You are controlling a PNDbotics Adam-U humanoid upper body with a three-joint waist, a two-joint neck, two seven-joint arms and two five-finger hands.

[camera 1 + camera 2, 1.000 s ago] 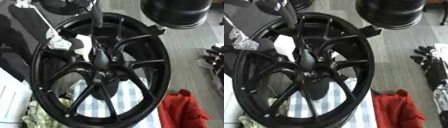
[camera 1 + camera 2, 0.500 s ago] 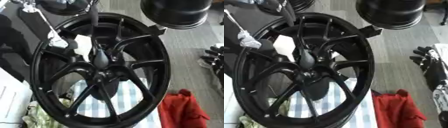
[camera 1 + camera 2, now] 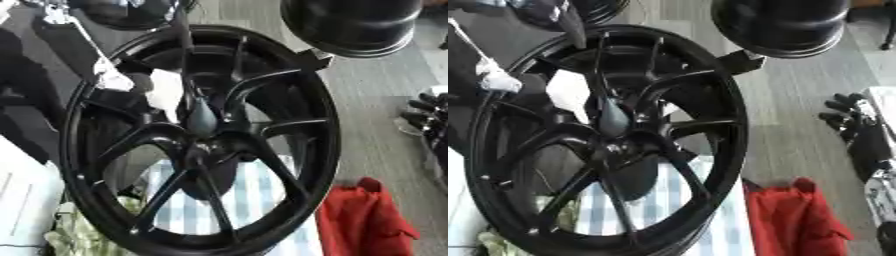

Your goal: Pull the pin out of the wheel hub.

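Nearest to me, along the bottom edge, a blue-and-white checked cloth (image 3: 229,200) covers the counter, with a red cloth (image 3: 794,220) bunched up at its right and a green-and-white patterned heap (image 3: 74,232) at the lower left. Lying flat over the checked cloth is the black wheel hub (image 3: 203,140), its spokes fanning out from the centre and its rim filling most of my view. A long dark pin (image 3: 188,75) runs down from above into the centre of the hub, widening into a dark tapered piece just over the middle. My right hand (image 3: 859,135) shows at the right edge, well apart from the wheel, fingers straight and spread, holding nothing. My left hand I can only make out as a pale, silvery part (image 3: 109,80) by the hub's upper left rim; whether its fingers are closed I cannot tell. Beyond the wheel, a second black wheel (image 3: 354,22) sits at the upper right on grey floor (image 3: 376,100).
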